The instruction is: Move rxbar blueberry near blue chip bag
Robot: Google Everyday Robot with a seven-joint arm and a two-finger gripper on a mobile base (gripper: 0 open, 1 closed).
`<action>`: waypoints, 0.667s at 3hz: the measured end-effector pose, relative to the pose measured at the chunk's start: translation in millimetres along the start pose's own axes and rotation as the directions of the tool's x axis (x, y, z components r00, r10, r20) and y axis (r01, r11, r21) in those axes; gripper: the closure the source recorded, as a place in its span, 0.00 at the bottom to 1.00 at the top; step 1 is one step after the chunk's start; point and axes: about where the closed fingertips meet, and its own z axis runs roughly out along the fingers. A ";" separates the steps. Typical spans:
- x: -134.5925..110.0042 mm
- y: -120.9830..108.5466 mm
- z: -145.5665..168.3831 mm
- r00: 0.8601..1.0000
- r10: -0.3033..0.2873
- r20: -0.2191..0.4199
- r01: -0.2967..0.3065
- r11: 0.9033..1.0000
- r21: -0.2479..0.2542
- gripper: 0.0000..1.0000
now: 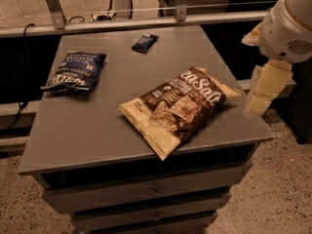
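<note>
Single camera, high, at table (pixel 97 130) front side, tilted down toward its rear rail (pixel 146 22). Mid range; whole tabletop in view. My gripper (pixel 257 104) off table's right edge.

My view, keyed to the grey table (pixel 97 140). On its top, right of centre, I see a brown and tan chip bag (pixel 180 108) lying flat, one corner at the front edge. Beneath the top: stacked drawers (pixel 156 191). Behind: a metal rail (pixel 146 22). Left: a black cable (pixel 22 82).
</note>
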 end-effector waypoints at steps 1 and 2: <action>-37.9 -42.3 38.0 0.996 -0.015 0.093 0.016 1.000 -0.004 0.00; -89.2 -85.8 85.6 0.981 -0.011 0.195 0.013 1.000 -0.008 0.00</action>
